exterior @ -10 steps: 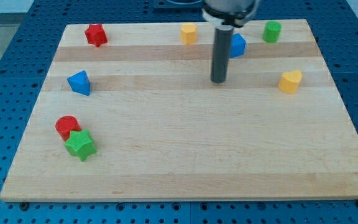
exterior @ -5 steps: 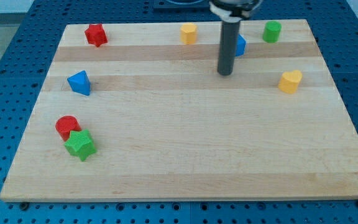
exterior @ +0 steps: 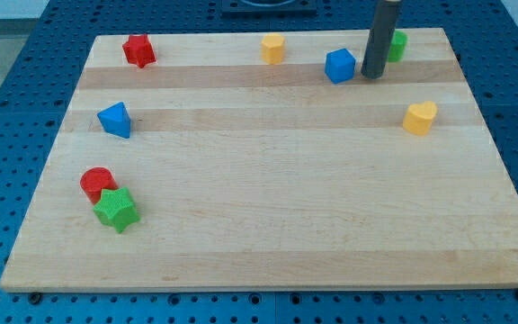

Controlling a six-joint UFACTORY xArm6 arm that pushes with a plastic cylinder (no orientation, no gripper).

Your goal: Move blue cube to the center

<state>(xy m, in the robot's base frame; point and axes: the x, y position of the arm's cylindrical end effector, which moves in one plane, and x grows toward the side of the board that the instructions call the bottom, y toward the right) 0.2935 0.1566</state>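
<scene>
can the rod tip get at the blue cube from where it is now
Probably yes. My tip sits just to the view's right of the blue cube, with bare board between them; the green block is behind the rod, not in the way.

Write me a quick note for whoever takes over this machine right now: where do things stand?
My tip sits just to the view's right of the blue cube, a small gap between them, with the green block partly hidden behind the rod.
The blue cube lies near the board's top edge, right of the middle.
Done: nothing visibly pushed yet.
Left: push the cube down and toward the view's left to the center.
</scene>
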